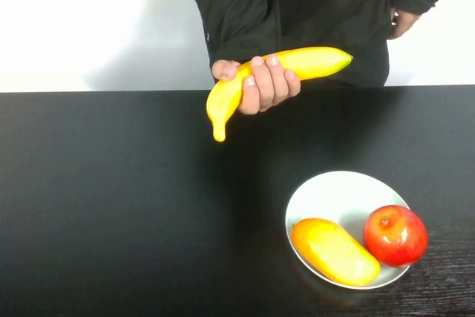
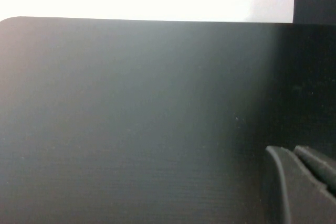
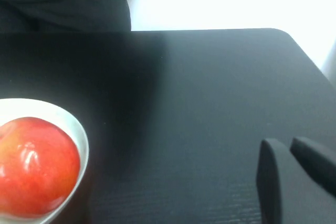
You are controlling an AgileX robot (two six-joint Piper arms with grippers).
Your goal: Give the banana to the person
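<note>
The person (image 1: 312,5) in a dark sweatshirt stands behind the table's far edge and holds the long yellow banana (image 1: 315,62) in one bare hand (image 1: 263,83), above the far edge. Neither gripper shows in the high view. In the left wrist view my left gripper (image 2: 290,151) is shut and empty, over bare black table. In the right wrist view my right gripper (image 3: 286,144) is shut and empty, over the table to the right of the plate. The person's dark clothing (image 3: 63,3) shows there at the far edge.
A white plate (image 1: 334,191) at the front right holds a red apple (image 1: 395,235) and a yellow-orange mango-like fruit (image 1: 334,252). The apple (image 3: 34,166) and plate rim (image 3: 73,124) also show in the right wrist view. The table (image 1: 111,198) is black.
</note>
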